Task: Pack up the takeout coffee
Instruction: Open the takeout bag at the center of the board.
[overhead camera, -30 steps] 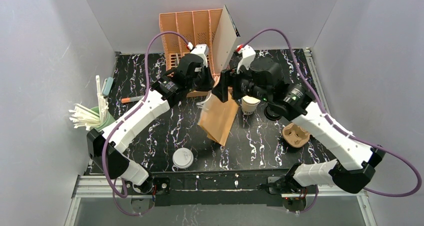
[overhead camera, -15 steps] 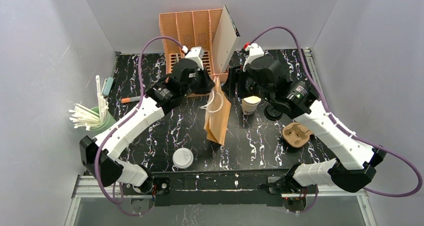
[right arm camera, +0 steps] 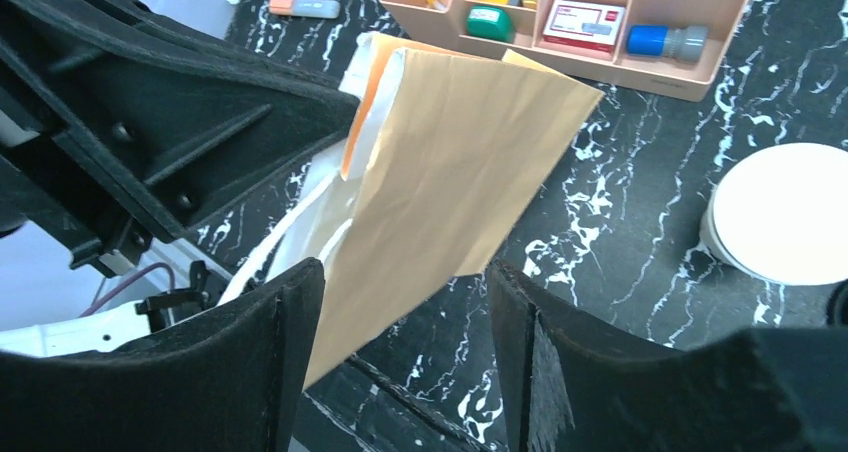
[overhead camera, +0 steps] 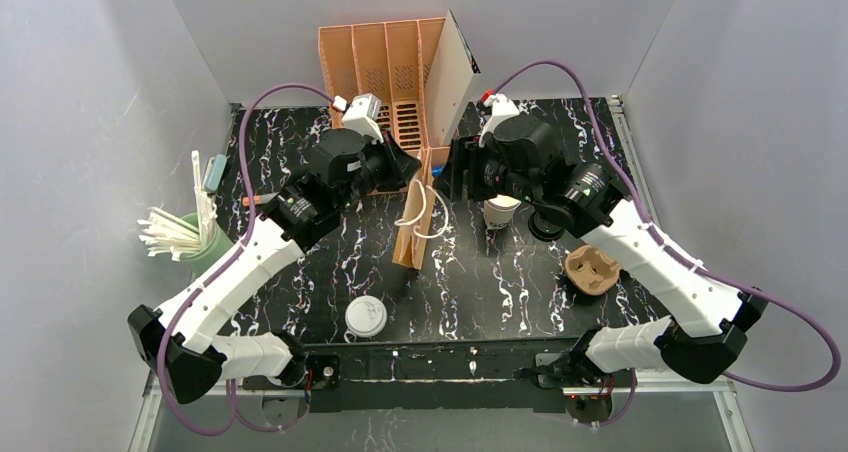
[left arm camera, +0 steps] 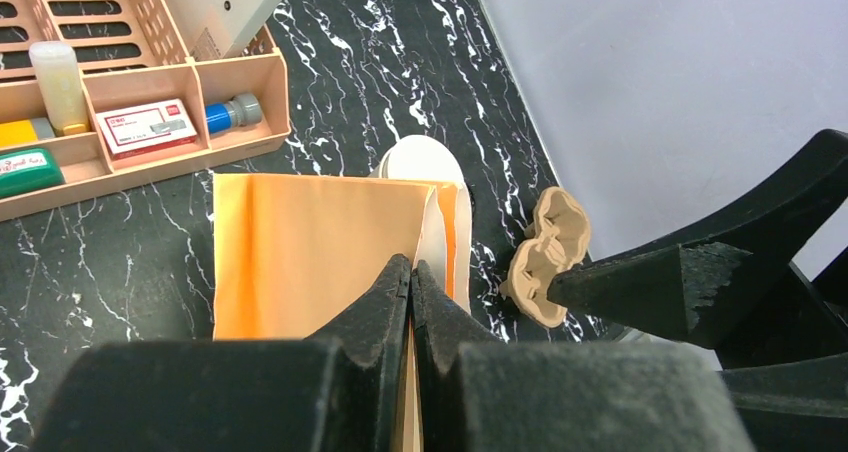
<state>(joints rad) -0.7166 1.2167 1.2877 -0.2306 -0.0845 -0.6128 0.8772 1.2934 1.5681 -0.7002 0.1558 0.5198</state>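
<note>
The takeout coffee cup [overhead camera: 500, 210], white paper and closed with a flat white top, stands mid-table with its black lid [overhead camera: 547, 224] just to its right. A brown paper bag [overhead camera: 411, 230] with white handles hangs upright, left of the cup. My left gripper [overhead camera: 420, 168] is shut on the bag's top edge; in the left wrist view its jaws [left arm camera: 412, 268] pinch the bag [left arm camera: 300, 252], and the cup [left arm camera: 420, 155] peeks out behind. My right gripper [right arm camera: 400, 272] stands open beside the bag [right arm camera: 470, 152], which shows between its fingers without being pinched. The cup [right arm camera: 780, 212] sits to the right.
A pulp cup carrier [overhead camera: 590, 270] lies right of the black lid. A flat white lid [overhead camera: 366, 317] rests near the front edge. A green cup of straws [overhead camera: 190, 234] stands at the left. An orange desk organizer [overhead camera: 385, 67] and its tray [left arm camera: 150, 122] fill the back.
The left arm swung left and turned the bag, which now stands edge-on and further left. The right gripper's fingers have narrowed a little and stay beside the bag.
</note>
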